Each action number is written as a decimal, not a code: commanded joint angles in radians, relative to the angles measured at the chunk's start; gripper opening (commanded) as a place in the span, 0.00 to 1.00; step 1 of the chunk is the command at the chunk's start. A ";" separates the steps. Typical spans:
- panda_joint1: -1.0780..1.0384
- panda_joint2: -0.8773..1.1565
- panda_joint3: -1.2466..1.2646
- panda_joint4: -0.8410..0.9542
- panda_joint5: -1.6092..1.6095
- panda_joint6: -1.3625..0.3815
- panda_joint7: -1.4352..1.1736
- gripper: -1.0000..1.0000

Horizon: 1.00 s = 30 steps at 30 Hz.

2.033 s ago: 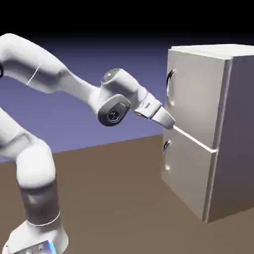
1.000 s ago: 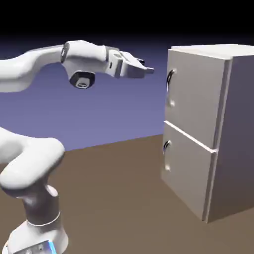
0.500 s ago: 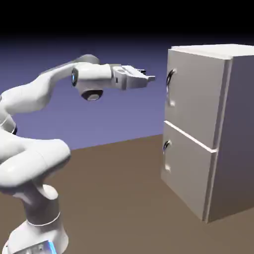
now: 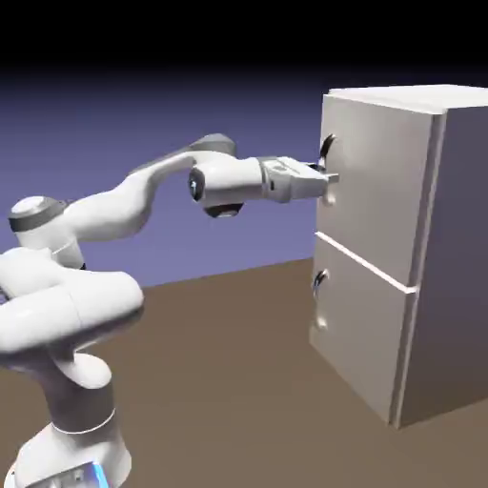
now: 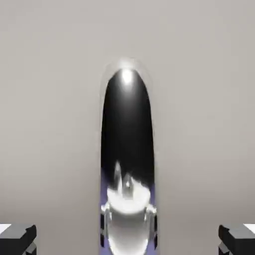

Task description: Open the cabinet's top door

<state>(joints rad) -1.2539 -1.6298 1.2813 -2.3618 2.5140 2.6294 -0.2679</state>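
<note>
The pincer (image 4: 329,178) has reached the top door's (image 4: 376,181) one handle (image 5: 127,159).

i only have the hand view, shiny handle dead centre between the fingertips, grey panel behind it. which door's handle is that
observer: The top door's. In the exterior view the hand reaches level to the upper handle, well above the lower door's handle.
operator: is that door cracked open at all
observer: No. The top door sits flush with the front of the cabinet, and so does the lower door.
</note>
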 commanded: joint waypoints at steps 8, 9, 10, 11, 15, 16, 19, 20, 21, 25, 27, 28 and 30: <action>0.157 -0.026 -0.097 -0.285 0.093 -0.339 -0.175 0.00; 0.171 -0.024 -0.111 -0.317 0.094 -0.383 -0.194 0.00; 0.184 -0.022 -0.127 -0.347 0.094 -0.426 -0.212 0.00; 0.195 -0.020 -0.144 -0.377 0.091 -0.470 -0.229 0.00; 0.220 -0.004 -0.218 -0.479 0.064 -0.644 -0.293 0.00; 0.221 0.001 -0.239 -0.501 0.053 -0.687 -0.307 0.00; 0.212 0.019 -0.303 -0.557 0.013 -0.818 -0.350 0.00; 0.205 0.027 -0.326 -0.572 -0.002 -0.861 -0.363 0.00; 0.196 0.035 -0.348 -0.586 -0.019 -0.905 -0.377 0.00; 0.143 0.076 -0.439 -0.627 -0.095 -1.079 -0.433 0.00; 0.107 0.103 -0.483 -0.638 -0.138 -1.166 -0.462 0.00; 0.087 0.118 -0.504 -0.642 -0.161 -1.209 -0.478 0.00; 0.043 0.152 -0.544 -0.645 -0.209 -1.296 -0.511 0.00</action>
<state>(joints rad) -1.2110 -1.4774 0.7370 -3.0069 2.3054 1.3320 -0.7786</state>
